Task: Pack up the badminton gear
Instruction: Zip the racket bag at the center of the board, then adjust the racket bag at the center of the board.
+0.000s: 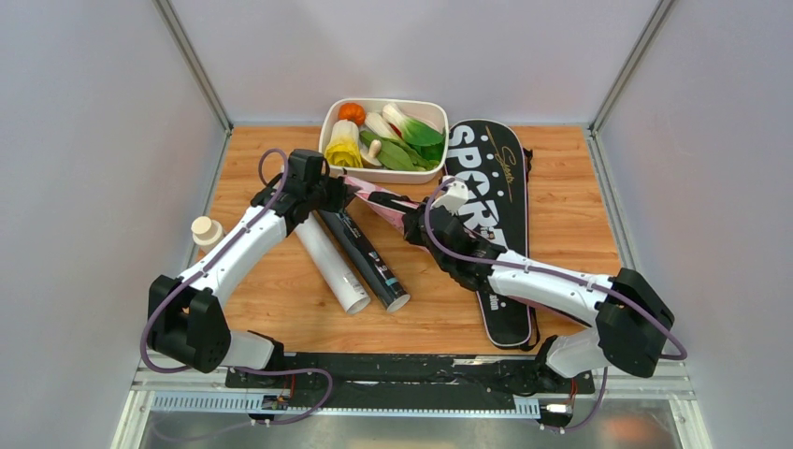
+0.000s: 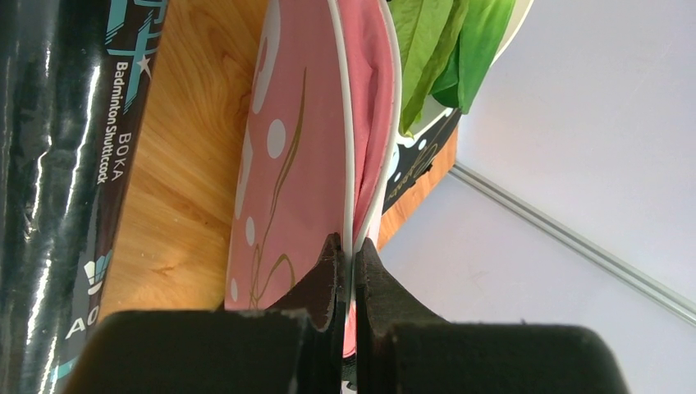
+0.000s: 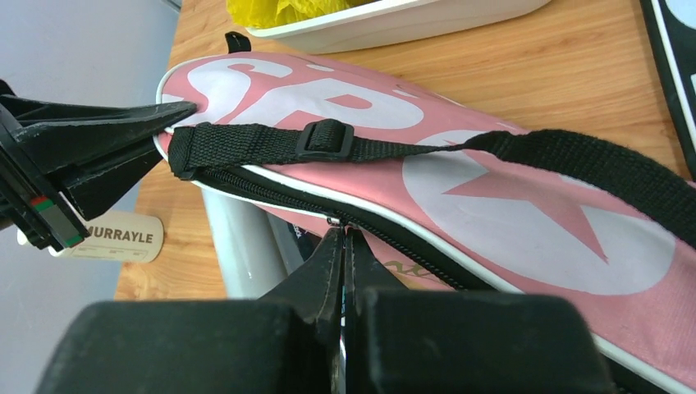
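Observation:
The pink "SPORT" racquet cover (image 1: 383, 208) is held up between both arms, in front of the tray. My left gripper (image 1: 338, 192) is shut on the white piping at its end (image 2: 353, 246). My right gripper (image 3: 343, 234) is shut at the cover's zipper line, with the small metal zipper pull pinched at its tips. A black strap (image 3: 328, 141) runs across the pink cover (image 3: 509, 213). The black "SPORT" cover (image 1: 488, 201) lies flat on the right, partly under the right arm. A white tube (image 1: 332, 262) and a black tube (image 1: 371, 259) lie side by side below the pink cover.
A white tray (image 1: 329, 120) of toy vegetables stands at the back centre, close behind the left gripper. A small white bottle with a cream cap (image 1: 206, 231) stands near the left wall. The walls enclose the wooden table (image 1: 561, 178) on three sides.

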Available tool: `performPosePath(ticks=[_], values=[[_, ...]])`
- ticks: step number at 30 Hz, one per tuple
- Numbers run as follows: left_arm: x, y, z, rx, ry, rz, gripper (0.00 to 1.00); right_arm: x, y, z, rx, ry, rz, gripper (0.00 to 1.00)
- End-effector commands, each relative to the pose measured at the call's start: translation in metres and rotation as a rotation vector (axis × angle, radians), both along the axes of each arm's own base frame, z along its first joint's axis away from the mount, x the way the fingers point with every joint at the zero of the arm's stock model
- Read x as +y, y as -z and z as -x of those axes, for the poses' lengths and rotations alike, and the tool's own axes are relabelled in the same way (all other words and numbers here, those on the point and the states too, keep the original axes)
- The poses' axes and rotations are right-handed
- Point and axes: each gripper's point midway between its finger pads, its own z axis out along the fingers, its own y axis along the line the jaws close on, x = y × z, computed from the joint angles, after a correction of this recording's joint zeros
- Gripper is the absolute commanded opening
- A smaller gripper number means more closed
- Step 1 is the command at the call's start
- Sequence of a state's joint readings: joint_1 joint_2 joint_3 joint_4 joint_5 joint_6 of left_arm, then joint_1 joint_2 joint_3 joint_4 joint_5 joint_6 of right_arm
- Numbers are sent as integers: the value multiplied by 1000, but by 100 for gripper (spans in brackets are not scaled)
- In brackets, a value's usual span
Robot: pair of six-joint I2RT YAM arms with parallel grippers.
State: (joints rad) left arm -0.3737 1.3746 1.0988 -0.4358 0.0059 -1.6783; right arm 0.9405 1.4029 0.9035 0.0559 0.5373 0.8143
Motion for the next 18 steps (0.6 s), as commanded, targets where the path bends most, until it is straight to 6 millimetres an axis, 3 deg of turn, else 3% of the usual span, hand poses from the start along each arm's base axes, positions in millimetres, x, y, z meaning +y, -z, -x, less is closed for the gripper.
performPosePath(ticks=[1, 7, 11, 18], values=[[-9, -4, 4, 3, 27, 30, 0, -6, -33, -10, -132, 11, -27, 0], [-6, -8, -1, -11, 2, 24, 0, -14, -34, -2, -159, -42, 45, 0], [-2, -16, -11, -56, -52, 47, 0, -28, -23, 8, -119, -34, 67, 0], [-10, -30, -29, -86, -42, 51, 0, -73, -2, 24, -20, 47, 157, 0]])
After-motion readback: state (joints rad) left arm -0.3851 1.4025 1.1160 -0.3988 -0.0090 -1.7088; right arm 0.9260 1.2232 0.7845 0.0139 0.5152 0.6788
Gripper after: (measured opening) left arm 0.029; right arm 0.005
